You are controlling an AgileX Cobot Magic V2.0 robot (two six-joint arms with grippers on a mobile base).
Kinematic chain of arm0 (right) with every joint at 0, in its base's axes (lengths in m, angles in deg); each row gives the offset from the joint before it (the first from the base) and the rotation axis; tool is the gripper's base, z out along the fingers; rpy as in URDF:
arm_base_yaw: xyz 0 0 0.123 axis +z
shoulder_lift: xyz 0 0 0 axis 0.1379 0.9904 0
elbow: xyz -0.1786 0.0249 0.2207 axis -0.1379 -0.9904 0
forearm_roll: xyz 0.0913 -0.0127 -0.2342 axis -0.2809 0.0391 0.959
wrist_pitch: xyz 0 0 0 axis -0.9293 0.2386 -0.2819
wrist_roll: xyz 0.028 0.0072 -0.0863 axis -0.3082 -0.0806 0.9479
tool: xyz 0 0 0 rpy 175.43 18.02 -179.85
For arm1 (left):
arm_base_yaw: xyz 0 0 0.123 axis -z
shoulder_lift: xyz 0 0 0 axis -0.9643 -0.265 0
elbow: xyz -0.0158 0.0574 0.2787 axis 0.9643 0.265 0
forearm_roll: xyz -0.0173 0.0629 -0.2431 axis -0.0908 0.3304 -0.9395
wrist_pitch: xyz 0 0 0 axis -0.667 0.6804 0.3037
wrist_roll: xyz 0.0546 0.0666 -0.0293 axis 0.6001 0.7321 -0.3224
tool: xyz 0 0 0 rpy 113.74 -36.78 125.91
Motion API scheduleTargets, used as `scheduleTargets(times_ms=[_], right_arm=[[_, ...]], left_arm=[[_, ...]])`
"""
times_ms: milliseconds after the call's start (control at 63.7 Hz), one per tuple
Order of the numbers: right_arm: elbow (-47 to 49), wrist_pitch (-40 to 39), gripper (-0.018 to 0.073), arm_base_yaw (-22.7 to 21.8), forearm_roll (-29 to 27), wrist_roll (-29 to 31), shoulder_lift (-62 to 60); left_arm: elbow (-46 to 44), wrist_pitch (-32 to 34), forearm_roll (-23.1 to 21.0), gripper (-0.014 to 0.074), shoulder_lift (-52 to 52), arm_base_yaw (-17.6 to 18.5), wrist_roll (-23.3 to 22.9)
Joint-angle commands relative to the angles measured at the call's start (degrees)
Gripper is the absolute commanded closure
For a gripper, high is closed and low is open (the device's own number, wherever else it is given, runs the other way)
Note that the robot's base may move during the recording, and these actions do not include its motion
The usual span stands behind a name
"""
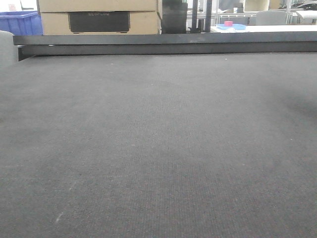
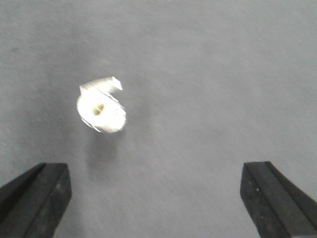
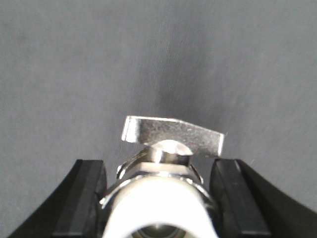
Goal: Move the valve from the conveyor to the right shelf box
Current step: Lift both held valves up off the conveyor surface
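Pinching the valve (image 3: 171, 134) squarely between its jaws, lever lying jaw to jaw, the right gripper (image 3: 157, 171) holds it; the left gripper (image 2: 154, 171) gapes wide.

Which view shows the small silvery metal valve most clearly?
The right wrist view: the small silvery metal valve is close and sharp between the jaws. The left wrist view shows a blurred valve on the dark grey woven conveyor belt, perhaps another one. The front view shows none.

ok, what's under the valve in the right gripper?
Only bare grey conveyor shows past the valve, which sits between the right gripper fingers. Its own body hides the belt directly underneath, so contact or lift cannot be told.
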Motion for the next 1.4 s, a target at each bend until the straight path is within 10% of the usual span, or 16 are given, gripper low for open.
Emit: scheduleTargets(times_ms=[0,1209,1381], right_arm=[[-0.98,-3.47,0.0713,-0.09,-0.25,0.45,-1.21],[-1.53,-5.68,0.0713,-0.09,-0.25,0.45,-1.21],[-1.53,-5.78,0.0713,-0.09,-0.25,0.45,-1.21]], left_arm=[[-2.3,-0.23,-0.73,-0.0003,-4.19,-2.96,1.79],[-2.58,10.43,1.56,0.0001,-26.83,-4.19,4.09],[-2.58,8.57,1.1,0.0248,-26.83,-4.19,4.09]])
